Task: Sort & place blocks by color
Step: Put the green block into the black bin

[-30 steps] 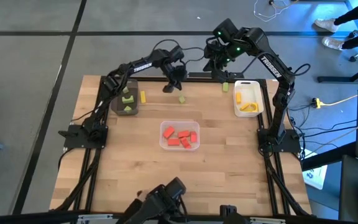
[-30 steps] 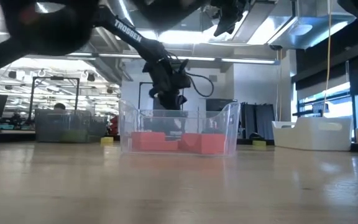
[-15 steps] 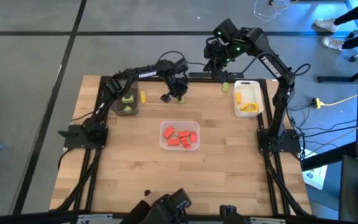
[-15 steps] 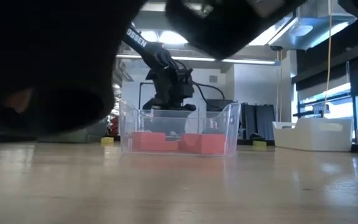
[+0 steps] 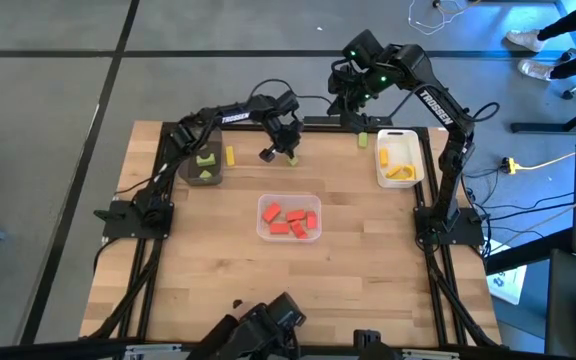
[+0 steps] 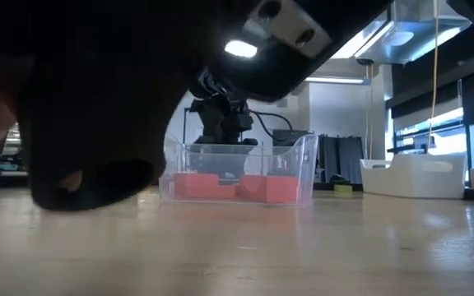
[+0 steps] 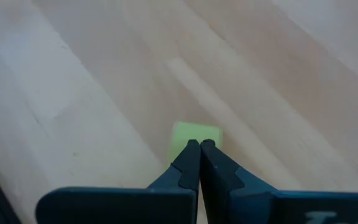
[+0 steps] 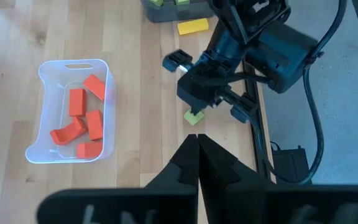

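A wooden table (image 5: 218, 270) is seen; on it are set a clear tray (image 5: 289, 236), a dark grey tray (image 5: 206, 178), a white tray (image 5: 399, 181); loose blocks (image 5: 230, 155) lie near the far edge.

Low view mostly blocked by a dark blurred mass (image 6: 97, 90) close to the lens; light green block (image 7: 194, 138) partly hidden behind left fingertips (image 7: 191, 158), dark tray (image 8: 179, 9) cut off by the edge.

The left arm reaches across the table's far edge toward twelve o'clock, its left gripper (image 7: 200, 144) pointing down with fingers pressed together. The right arm arches high toward one o'clock, its right gripper (image 8: 198, 138) likewise closed.
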